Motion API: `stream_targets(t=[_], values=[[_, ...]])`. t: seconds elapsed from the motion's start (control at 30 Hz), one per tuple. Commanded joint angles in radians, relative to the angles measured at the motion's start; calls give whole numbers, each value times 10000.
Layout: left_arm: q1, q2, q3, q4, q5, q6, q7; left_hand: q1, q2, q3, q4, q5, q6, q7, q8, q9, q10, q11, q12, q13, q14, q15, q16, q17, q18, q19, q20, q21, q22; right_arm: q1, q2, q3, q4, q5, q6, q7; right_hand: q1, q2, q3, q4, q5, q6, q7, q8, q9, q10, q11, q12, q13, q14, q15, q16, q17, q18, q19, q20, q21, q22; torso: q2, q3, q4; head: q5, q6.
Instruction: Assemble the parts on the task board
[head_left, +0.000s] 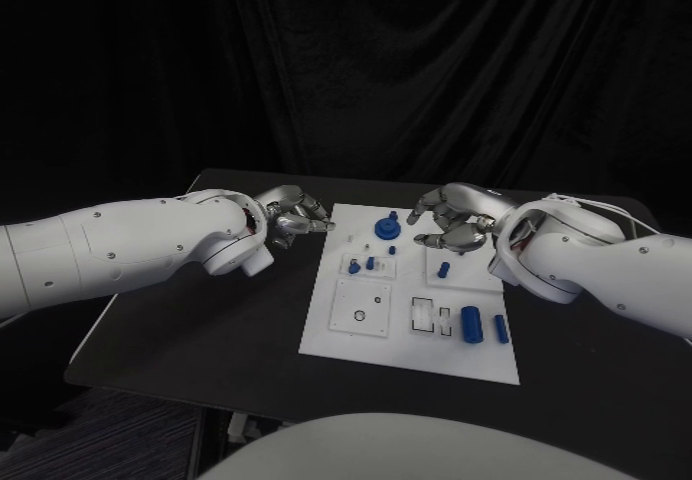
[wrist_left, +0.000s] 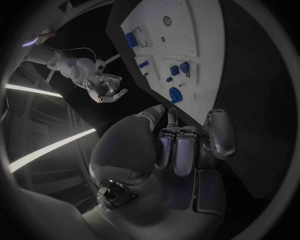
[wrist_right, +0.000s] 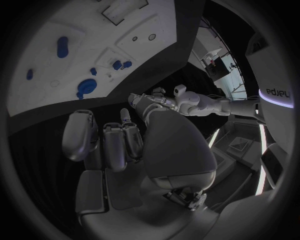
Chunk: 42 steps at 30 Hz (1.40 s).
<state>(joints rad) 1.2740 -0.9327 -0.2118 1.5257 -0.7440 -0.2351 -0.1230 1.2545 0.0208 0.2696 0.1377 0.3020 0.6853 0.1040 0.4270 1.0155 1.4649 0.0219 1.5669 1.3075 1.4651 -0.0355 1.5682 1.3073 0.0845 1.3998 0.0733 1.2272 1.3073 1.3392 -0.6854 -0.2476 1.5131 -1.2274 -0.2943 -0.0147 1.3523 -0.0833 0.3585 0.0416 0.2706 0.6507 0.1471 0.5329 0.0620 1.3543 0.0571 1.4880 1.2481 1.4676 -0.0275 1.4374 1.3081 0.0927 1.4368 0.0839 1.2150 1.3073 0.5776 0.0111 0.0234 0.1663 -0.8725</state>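
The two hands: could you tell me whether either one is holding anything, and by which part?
Nothing is held: the left hand and right hand hover with curled, empty fingers.

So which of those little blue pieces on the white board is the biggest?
The long blue cylinder lying at the white board's near right end. The blue peg beside it is thinner and shorter; the other pieces are smaller.

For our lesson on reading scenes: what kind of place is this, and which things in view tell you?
Probably a robotics lab test station: a black table before dark curtains, a white task board carrying small blue parts, and the left hand and right hand poised at its far end.
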Motion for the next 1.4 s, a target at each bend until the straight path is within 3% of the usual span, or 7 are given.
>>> stream_targets(t=[0.03, 0.17, 0.27, 0.53, 0.67, 1.0, 1.4], values=[[-58, 25, 7, 123, 1010, -15, 836, 159, -15, -53, -13, 193, -106, 9, 60, -74, 1059, 58, 39, 2633, 1057, 73, 26, 2634, -84, 17, 62, 31, 1628, -32, 408, 6, -285, -1370, 436, 209, 73, -44, -105, 21, -39, 96, -15, -138, 14, 47, 8, 11, -18, 507, 82, 54, 273, -119, 62, 8, 38, 1229, 19, -78, 190, -82, -2], [-182, 22, 8, 189, 1131, -28, 974, 194, -8, -69, -3, 294, -121, 16, 82, -110, 1059, 63, 39, 2633, 1057, 78, 26, 2634, -79, 3, 68, 16, 1622, -65, 932, 7, -558, -1870, 499, 207, 59, -75, -182, 22, -115, 100, -24, -335, 10, 56, -13, 10, 0, 514, 73, 82, 317, -127, 74, 8, 81, 1261, 48, -157, 320, -152, -2], [-266, 11, 8, 207, 1173, -66, 1060, 248, 9, -90, 18, 495, -148, 25, 120, -173, 1059, 72, 39, 2633, 1057, 88, 26, 2634, -72, -17, 77, 1, 1614, -83, 1247, 7, -740, -2171, 575, 170, 71, -88, -234, 5, -152, 71, -43, -506, 11, 77, -79, 14, 36, 515, 32, 94, 333, -131, 85, -12, 120, 1288, 107, -265, 464, -287, -2], [-361, -31, 8, 258, 1210, -107, 1098, 305, 19, -102, 21, 659, -141, 20, 171, -221, 1059, 73, 39, 2633, 1057, 90, 26, 2634, -60, -48, 85, -44, 1598, -266, 1885, 11, -1295, -2641, 1011, 27, 89, -86, -248, -11, -120, 103, -58, -564, 19, 101, -67, 21, 78, 527, 26, 127, 390, -143, 101, -23, 171, 1314, 217, -433, 674, -501, -2], [-375, -46, 8, 266, 1215, -93, 1092, 319, 16, -108, 23, 704, -136, 18, 187, -236, 1059, 72, 39, 2633, 1057, 90, 26, 2634, -54, -63, 86, -68, 1590, -396, 2123, 13, -1567, -2758, 1335, -62, 117, -74, -262, -37, -20, 161, -51, -662, 25, 116, -53, 25, 109, 536, 33, 155, 435, -160, 121, -27, 230, 1348, 239, -450, 691, -547, -2], [-394, -56, 8, 277, 1217, -58, 1077, 412, 2, -121, 7, 958, -127, 11, 261, -318, 1059, 65, 39, 2633, 1057, 86, 26, 2634, -41, -98, 88, -110, 1574, -713, 2494, 17, -2108, -3339, 1637, -245, 164, -75, -288, -113, 179, 313, -1, -965, 26, 201, 18, 56, 245, 564, 89, 226, 544, -193, 168, 4, 357, 1424, 330, -556, 819, -707, -2], [-418, -31, 8, 304, 1217, 59, 1041, 423, 2, -126, 11, 1010, -124, 11, 278, -335, 1059, 65, 39, 2633, 1057, 87, 26, 2634, -28, -129, 89, -164, 1557, -993, 2650, 19, -2453, -4117, 828, -265, 90, -148, -545, -156, -445, 496, -24, -1526, 35, 298, -37, 100, 405, 550, 70, 222, 520, -190, 169, 21, 376, 1479, 327, -567, 821, -699, -2]])
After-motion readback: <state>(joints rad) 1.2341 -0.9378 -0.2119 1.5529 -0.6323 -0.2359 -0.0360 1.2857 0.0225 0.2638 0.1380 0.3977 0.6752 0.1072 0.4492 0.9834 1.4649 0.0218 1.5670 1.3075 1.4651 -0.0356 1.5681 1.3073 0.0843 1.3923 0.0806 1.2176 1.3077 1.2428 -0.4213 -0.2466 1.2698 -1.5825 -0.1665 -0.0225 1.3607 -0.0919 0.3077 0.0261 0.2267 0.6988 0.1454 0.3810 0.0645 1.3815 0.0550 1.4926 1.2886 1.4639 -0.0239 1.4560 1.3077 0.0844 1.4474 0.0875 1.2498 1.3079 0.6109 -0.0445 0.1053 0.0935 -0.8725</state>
